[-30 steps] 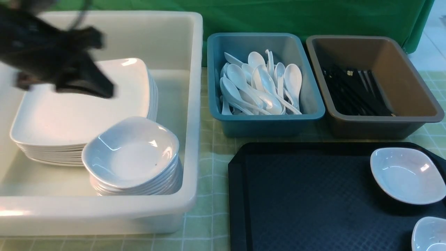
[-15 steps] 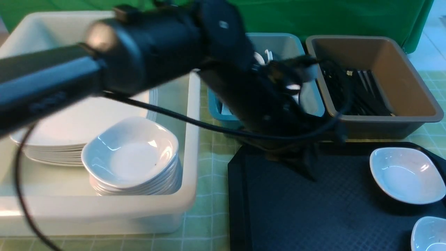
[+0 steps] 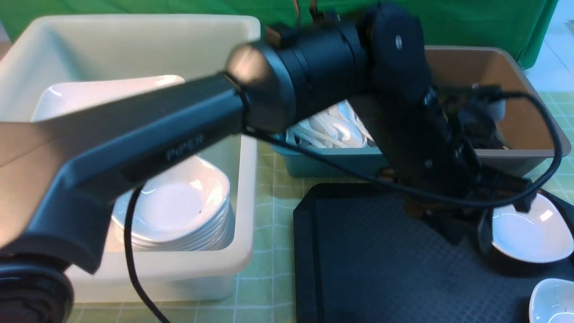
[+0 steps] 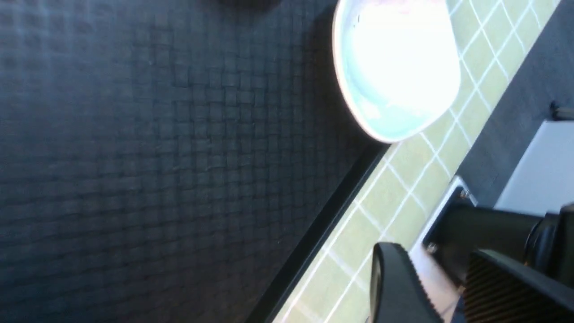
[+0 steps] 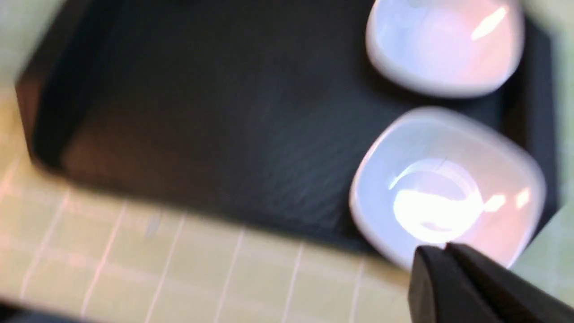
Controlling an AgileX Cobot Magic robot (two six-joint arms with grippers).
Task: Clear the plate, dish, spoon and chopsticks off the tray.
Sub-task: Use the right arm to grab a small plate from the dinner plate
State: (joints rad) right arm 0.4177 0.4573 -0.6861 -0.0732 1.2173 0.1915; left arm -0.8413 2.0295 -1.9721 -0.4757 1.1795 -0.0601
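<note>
The black tray holds two small white dishes. My left gripper hangs over the tray at the left rim of the far dish. In the left wrist view its jaws stand apart with nothing between them, and the near dish lies ahead. My right gripper is shut and empty, high over the table, short of the near dish, which also shows in the front view. Large white plates are stacked in the white tub. White spoons lie in the blue tub. The chopsticks are hidden behind the arm.
The white tub on the left also holds a stack of small dishes. Blue tub and brown tub stand behind the tray. My left arm spans the scene, trailing a cable. A green checked cloth covers the table.
My left arm has swung from over the plates in the white tub across to the right, down to the tray beside the far dish. Its jaws have parted.
</note>
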